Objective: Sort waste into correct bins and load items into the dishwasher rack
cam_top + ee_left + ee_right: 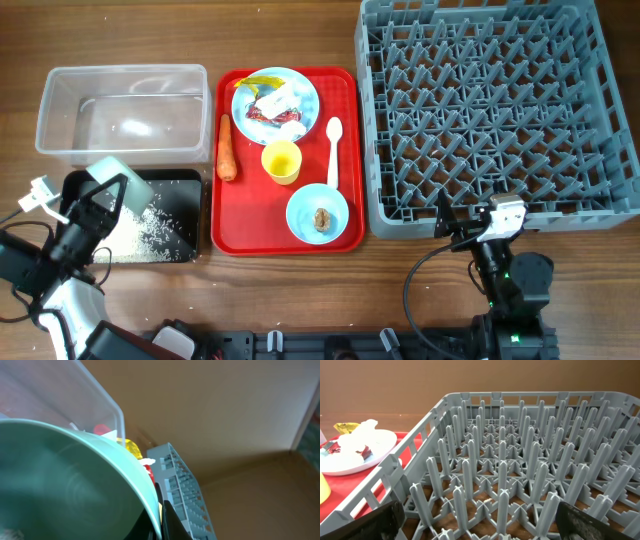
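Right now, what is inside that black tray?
Scattered white rice grains lie on the black tray floor. A tilted pale blue bowl and the left arm cover its left side, so anything beneath them is hidden.

The desk point(300, 30) is lit evenly and brightly from above; only short, soft shadows are cast. Faint glare is seen on the clear tub point(120, 105). In the left wrist view the bowl point(60, 485), close to the lens, is blurred. In the right wrist view the rack point(520, 475) is sharp, while the fingers point(375, 522) of the right claw point(480, 510) are rendered dark and soft.
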`<state>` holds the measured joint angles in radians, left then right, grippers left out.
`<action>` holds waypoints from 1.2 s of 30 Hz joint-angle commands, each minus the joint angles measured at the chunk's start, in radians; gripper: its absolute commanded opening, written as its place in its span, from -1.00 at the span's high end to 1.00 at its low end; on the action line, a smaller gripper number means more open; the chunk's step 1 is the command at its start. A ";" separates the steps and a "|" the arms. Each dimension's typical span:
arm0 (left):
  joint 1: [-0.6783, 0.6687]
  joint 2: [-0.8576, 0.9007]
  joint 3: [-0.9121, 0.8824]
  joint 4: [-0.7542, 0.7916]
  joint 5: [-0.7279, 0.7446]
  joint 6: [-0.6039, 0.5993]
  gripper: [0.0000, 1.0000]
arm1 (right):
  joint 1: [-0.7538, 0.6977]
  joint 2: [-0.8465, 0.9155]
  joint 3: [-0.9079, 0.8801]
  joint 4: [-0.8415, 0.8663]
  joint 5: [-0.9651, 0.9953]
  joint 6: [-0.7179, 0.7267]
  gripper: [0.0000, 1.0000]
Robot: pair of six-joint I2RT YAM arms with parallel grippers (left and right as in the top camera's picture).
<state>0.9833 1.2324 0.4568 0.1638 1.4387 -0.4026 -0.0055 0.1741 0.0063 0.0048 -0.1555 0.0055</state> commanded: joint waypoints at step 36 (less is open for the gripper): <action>-0.210 -0.117 0.018 -0.035 -0.323 -0.153 0.92 | -0.003 -0.003 -0.001 0.006 0.006 -0.005 -0.99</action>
<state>0.8246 1.1965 0.4572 0.1345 1.2152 -0.5037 -0.0055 0.1741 0.0063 0.0048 -0.1555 0.0055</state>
